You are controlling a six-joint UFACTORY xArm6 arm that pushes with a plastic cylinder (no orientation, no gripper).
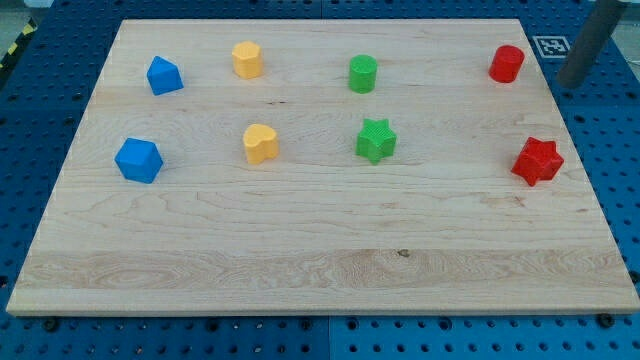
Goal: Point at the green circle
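Note:
The green circle (363, 74) is a short green cylinder at the view's top, a little right of centre on the wooden board (320, 260). A green star (376, 140) sits just below it. My rod comes in at the view's top right corner, and my tip (570, 85) rests off the board's right edge on the blue table. The tip is far to the right of the green circle, beyond the red circle (507, 64). It touches no block.
A red star (537, 161) sits near the board's right edge. A yellow block (248, 60) and a yellow heart (260, 144) stand left of centre. Two blue blocks (164, 76) (138, 160) sit at the left. A black-and-white marker tag (551, 45) lies by the rod.

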